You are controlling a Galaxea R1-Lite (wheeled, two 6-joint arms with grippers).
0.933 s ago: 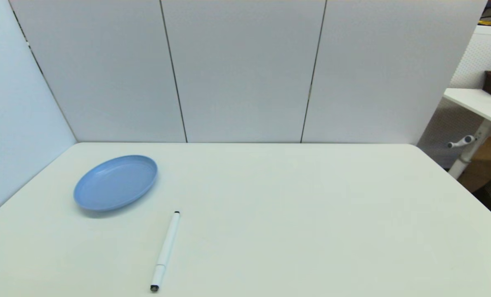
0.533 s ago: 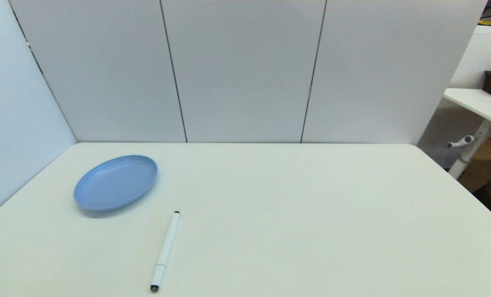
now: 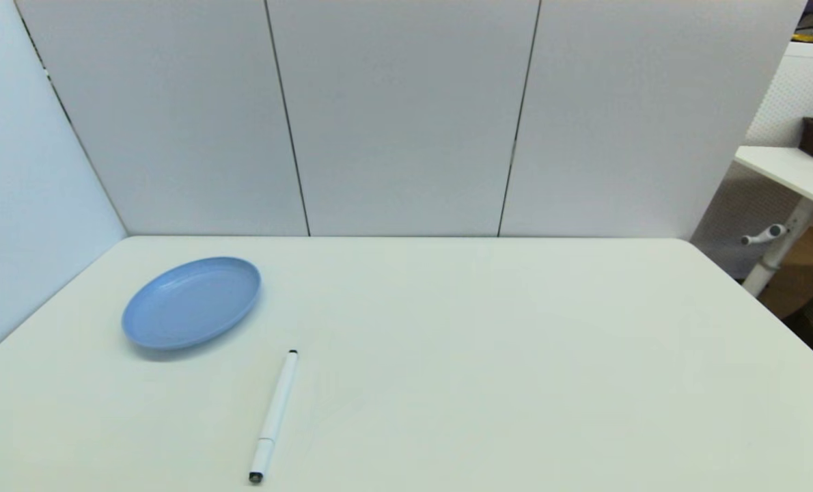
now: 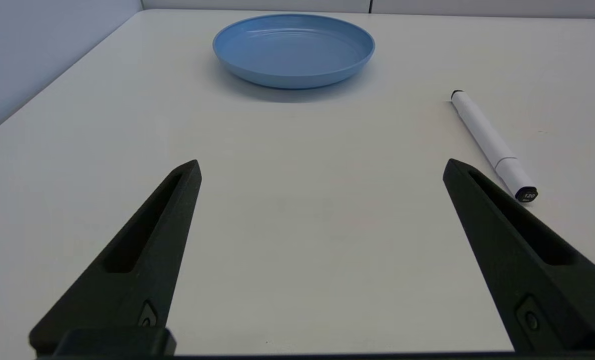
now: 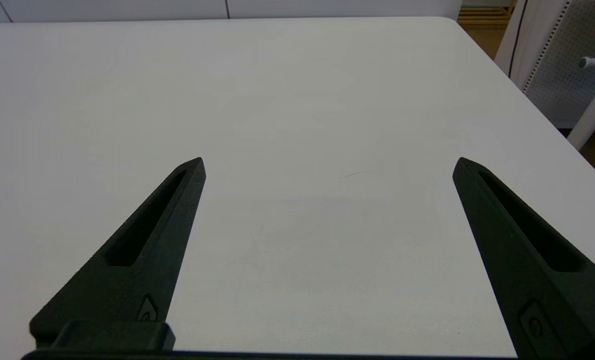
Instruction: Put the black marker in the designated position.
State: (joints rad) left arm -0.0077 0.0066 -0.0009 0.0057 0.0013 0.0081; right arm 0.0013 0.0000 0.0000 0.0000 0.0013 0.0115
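On our white bench (image 3: 488, 355): one black marker (image 3: 274, 414), lying flat near the front edge, just beside and apart from a blue plate (image 3: 191, 301). Our left gripper (image 4: 321, 167) and right gripper (image 5: 328, 165): jaws spread wide, released, holding nothing, low over bare bench.

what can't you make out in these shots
- Both arms: outside the head view; only the left gripper and right gripper show, each open, in its own wrist view.
- Designated position: no mark shows on the white table in any view.
- Black marker: the end-cap print is too small to read in the head view.
- Black marker and blue plate: outside the right wrist view.
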